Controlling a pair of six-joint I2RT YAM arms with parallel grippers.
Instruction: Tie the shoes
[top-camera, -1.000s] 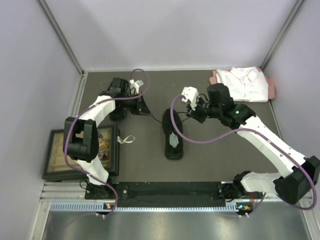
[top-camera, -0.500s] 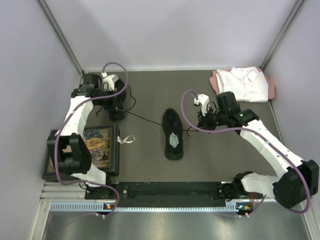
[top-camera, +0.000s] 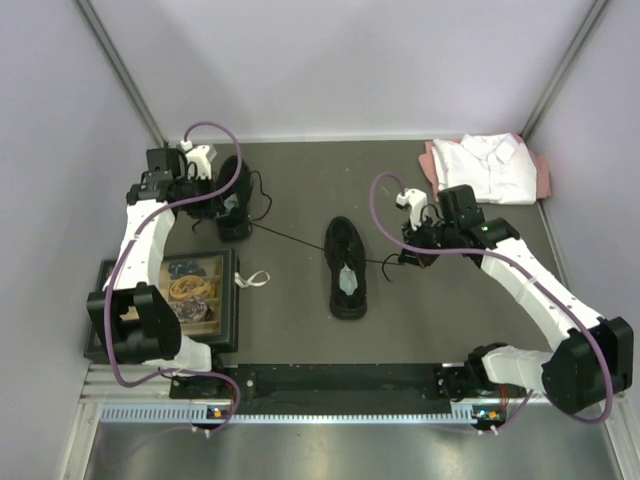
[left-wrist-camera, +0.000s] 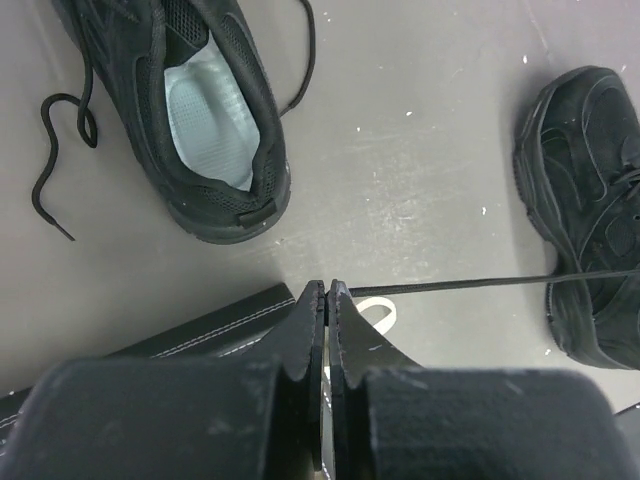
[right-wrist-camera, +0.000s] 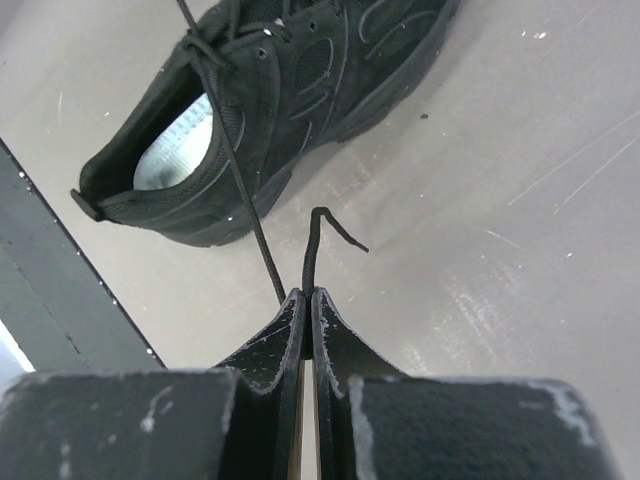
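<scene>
**Top view:** The L arm reaches to the back-left of the table (top-camera: 300, 180). The L end effector (top-camera: 205, 198) is just beside the far shoe (top-camera: 238, 200); its jaw gap is too small to read here. The mid shoe (top-camera: 346, 268) lies at table centre, heel twd the near edge, pale insole showing. The L lace strand (top-camera: 290, 236) runs thin and straight from the mid shoe up-left twd the L end effector. The R lace strand (top-camera: 385, 262) runs a short way right to the R end effector (top-camera: 408, 252), which is near the shoe's right side. A white shirt (top-camera: 487, 168) lies folded in the back-right corner. An open case (top-camera: 165, 305) sits at near left, w/ a white loop (top-camera: 255, 279) just beside it.

**L wrist:** The L end effector (left-wrist-camera: 328, 292) has its jaws pressed together, no gap, pinching the L lace strand (left-wrist-camera: 450, 285). The strand goes taut to the right, to the mid shoe (left-wrist-camera: 590, 200) at frame edge. The far shoe (left-wrist-camera: 205, 110) lies upper left w/ its pale grey insole visible and its own laces loose on the table. The case edge (left-wrist-camera: 200, 328) and white loop (left-wrist-camera: 382, 312) lie under the fingers.

**R wrist:** The R end effector (right-wrist-camera: 305, 298) is fully closed on the R lace strand (right-wrist-camera: 245, 190). The strand rises straight to the eyelets of the mid shoe (right-wrist-camera: 290, 90). A short free tail curls up past the fingertips.
</scene>
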